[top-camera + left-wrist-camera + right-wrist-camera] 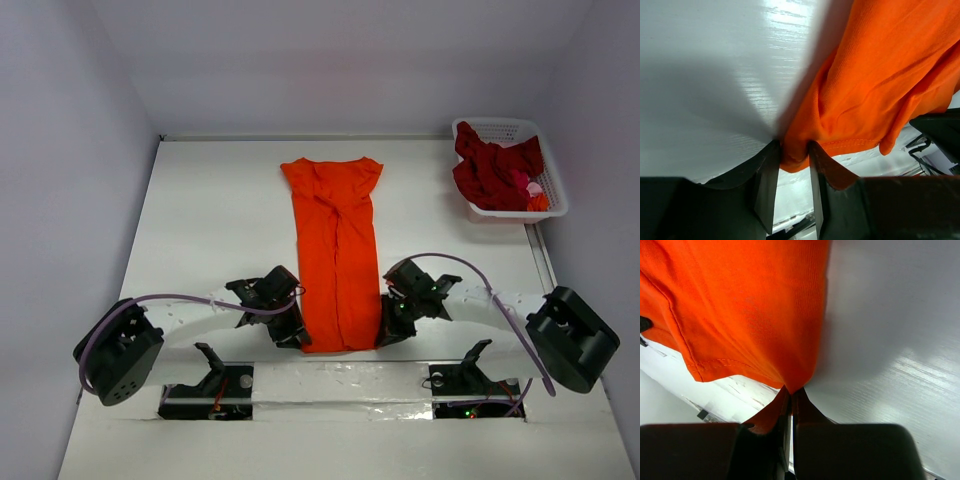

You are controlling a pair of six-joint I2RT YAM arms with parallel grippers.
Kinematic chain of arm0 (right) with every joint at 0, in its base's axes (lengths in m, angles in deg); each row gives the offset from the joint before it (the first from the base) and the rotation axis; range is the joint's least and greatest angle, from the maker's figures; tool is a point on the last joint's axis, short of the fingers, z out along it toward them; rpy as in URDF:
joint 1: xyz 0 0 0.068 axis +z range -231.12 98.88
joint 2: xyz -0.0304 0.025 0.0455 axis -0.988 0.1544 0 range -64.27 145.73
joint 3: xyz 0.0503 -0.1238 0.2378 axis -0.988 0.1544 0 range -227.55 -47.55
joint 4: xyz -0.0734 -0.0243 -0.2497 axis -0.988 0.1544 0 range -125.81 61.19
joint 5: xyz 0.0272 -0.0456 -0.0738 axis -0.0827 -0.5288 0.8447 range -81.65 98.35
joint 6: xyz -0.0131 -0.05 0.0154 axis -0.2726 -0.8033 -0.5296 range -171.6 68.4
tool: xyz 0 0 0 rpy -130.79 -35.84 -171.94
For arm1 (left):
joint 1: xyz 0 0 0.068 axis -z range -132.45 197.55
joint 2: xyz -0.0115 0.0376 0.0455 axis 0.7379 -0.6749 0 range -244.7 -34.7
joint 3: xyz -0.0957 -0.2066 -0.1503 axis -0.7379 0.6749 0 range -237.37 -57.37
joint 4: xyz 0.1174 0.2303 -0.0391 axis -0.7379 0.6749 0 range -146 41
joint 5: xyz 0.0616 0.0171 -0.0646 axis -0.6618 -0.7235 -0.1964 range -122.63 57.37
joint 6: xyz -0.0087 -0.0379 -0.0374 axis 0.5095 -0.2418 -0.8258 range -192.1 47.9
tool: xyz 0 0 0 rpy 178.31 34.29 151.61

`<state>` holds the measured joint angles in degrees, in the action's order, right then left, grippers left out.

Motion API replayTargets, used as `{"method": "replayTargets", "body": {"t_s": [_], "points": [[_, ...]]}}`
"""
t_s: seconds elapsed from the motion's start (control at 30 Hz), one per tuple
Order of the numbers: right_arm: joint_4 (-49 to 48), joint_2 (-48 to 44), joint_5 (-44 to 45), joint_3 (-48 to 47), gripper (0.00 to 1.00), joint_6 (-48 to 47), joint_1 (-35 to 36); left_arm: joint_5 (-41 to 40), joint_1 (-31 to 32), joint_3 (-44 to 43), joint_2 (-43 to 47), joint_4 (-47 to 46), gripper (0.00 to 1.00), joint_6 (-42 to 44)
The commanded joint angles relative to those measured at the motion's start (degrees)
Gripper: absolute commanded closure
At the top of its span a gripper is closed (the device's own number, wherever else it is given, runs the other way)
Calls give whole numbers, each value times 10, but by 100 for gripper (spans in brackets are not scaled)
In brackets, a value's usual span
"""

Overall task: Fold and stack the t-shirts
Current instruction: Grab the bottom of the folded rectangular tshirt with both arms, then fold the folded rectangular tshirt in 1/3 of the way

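The orange t-shirt (337,250) lies as a long narrow strip down the middle of the table, collar end far, hem end near. My left gripper (298,338) sits at the hem's left corner, and in the left wrist view the left gripper (794,150) has a bunch of orange cloth (875,75) between its still open fingertips. At the hem's right corner, my right gripper (385,335) is shut tight on the fabric; the right wrist view shows the right gripper (791,390) with the cloth (740,305) pulled into its tips. Dark red t-shirts (490,165) and a pink one (533,187) lie in the basket.
A white lattice basket (508,126) stands at the far right corner of the white table (210,220). Grey walls close in the back and both sides. Purple cables (180,298) loop from the arm bases at the near edge.
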<state>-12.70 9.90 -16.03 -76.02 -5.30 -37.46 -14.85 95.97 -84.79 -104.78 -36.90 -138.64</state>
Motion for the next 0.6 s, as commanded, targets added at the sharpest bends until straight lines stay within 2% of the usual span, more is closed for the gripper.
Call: {"method": "replayTargets", "body": {"t_s": [0.0,0.07,0.27,0.57], "points": [[-2,4,8,-18,100,-9,6,-6,3,-2,-1,9,75,3],[-3,5,8,-18,100,-9,6,-6,3,-3,-3,6,76,2],[-3,10,8,-20,100,-11,6,-6,3,-9,-7,15,100,4],[35,-4,37,-51,100,-22,6,-10,3,-59,-18,40,100,12]]}}
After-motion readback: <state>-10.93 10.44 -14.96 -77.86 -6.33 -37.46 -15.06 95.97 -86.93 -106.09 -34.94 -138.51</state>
